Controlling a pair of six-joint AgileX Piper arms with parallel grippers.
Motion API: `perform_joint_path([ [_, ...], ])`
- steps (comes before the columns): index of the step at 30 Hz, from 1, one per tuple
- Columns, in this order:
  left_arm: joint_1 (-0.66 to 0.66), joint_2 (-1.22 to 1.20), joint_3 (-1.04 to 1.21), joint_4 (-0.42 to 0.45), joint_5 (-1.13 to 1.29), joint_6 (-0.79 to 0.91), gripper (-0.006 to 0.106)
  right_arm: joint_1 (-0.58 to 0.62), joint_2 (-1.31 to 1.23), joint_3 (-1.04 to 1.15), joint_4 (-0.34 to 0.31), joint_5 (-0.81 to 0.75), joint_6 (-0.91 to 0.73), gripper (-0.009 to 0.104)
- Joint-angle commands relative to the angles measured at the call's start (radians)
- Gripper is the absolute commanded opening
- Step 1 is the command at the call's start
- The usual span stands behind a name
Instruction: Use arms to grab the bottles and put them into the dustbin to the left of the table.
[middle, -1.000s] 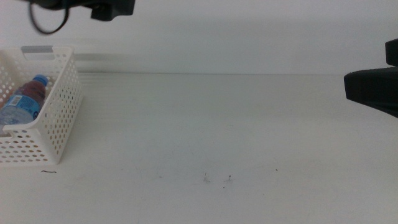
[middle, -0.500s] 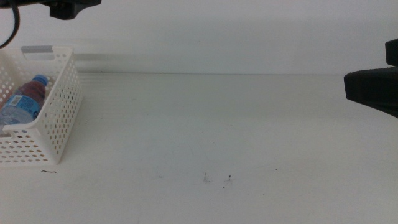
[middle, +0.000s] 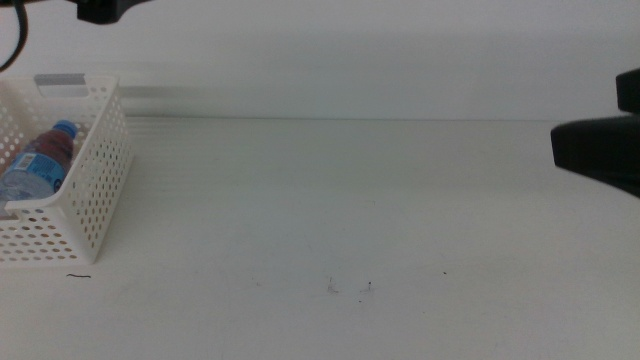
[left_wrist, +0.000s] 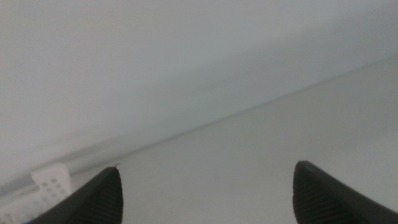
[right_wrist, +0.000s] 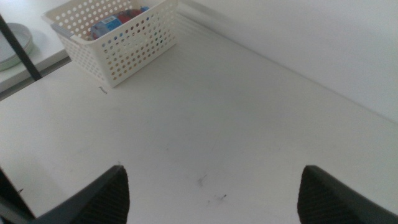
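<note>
Both grippers have their jaws spread wide and hold nothing. In its own wrist view the left gripper shows two dark jaw tips far apart, with bare white table and the wall between them and a corner of the basket just beside one tip. In the middle view only a dark piece of the left arm and a loop of black cable show at the top left edge, high above the basket. The right gripper likewise shows two dark tips well apart over the bare tabletop; in the middle view the right arm is a blocky dark shape at the right edge, well apart from the basket.

A white basket with perforated sides stands at the left end of the table. Inside it lies a clear water bottle with a blue cap and a blue label, tilted with its cap toward the far wall of the basket. The right wrist view looks across the table to the same basket and shows blue and red things lying in it, too small to tell apart. A few small dark specks mark the tabletop near its front, and a short dark line lies just beside the basket's near corner. Beyond the table edge in the right wrist view sit a round grey-white plate-like object and a thin dark bar.
</note>
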Motion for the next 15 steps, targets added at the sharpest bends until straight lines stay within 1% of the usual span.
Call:
perform_joint_path([
  [1,-0.003,-0.015,0.005,-0.008,-0.047,-0.006,0.094,0.002,-0.019,0.007,0.015,0.019,-0.007,0.086],
  [2,-0.003,-0.018,0.005,-0.008,-0.059,-0.006,0.094,0.002,-0.021,0.009,0.028,0.019,-0.007,0.086],
  [3,0.0,-0.021,0.005,-0.008,-0.072,-0.006,0.094,0.002,-0.023,0.016,0.028,0.006,-0.007,0.086],
  [4,0.004,-0.026,0.005,-0.008,-0.084,-0.006,0.094,0.002,-0.027,0.028,0.013,-0.024,-0.007,0.086],
  [6,0.02,-0.035,0.018,-0.013,-0.105,-0.006,0.094,-0.004,-0.042,0.079,-0.025,-0.177,-0.007,0.086],
  [7,0.03,-0.046,0.039,-0.016,-0.127,-0.006,0.094,-0.017,-0.048,0.11,-0.027,-0.268,-0.007,0.086],
  [9,0.057,-0.077,0.106,-0.025,-0.205,-0.006,0.094,-0.056,-0.052,0.167,-0.011,-0.397,-0.007,0.086],
  [10,0.074,-0.1,0.157,-0.025,-0.253,-0.006,0.094,-0.092,-0.052,0.196,-0.001,-0.429,-0.007,0.086],
  [12,0.11,-0.153,0.281,-0.025,-0.342,-0.006,0.094,-0.148,-0.052,0.248,0.006,-0.446,-0.007,0.086],
  [14,0.153,-0.209,0.402,-0.044,-0.421,-0.006,0.094,-0.204,-0.06,0.317,-0.027,-0.468,-0.007,0.086],
  [15,0.179,-0.242,0.471,-0.063,-0.458,-0.006,0.094,-0.235,-0.072,0.359,-0.055,-0.491,-0.007,0.086],
])
